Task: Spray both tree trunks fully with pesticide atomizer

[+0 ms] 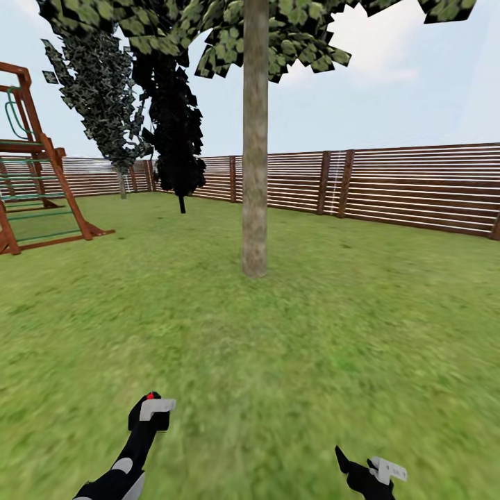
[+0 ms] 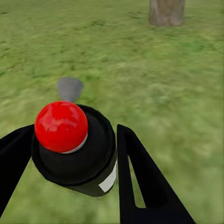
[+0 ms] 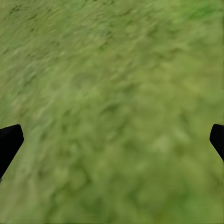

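The pesticide atomizer (image 2: 61, 126) is a small black bottle with a round red top, and my left gripper (image 2: 74, 140) is shut on it, a black finger (image 2: 140, 182) on each side. In the head view the left gripper (image 1: 154, 411) is low over the grass, and the atomizer's red spot (image 1: 150, 396) shows just above it. One tree trunk (image 1: 255, 173), grey-brown and mottled, stands straight ahead on the lawn; its base (image 2: 166, 11) also appears in the left wrist view, well beyond the atomizer. My right gripper (image 1: 364, 467) hangs open over bare grass (image 3: 114, 140).
A brown slatted fence (image 1: 417, 184) rings the lawn behind the trunk. A wooden playset (image 1: 35, 194) stands at the left. A dark narrow tree (image 1: 177, 139) and a grey-green one (image 1: 104, 97) rise near the far fence. A small grey part of the atomizer sticks out past its red top.
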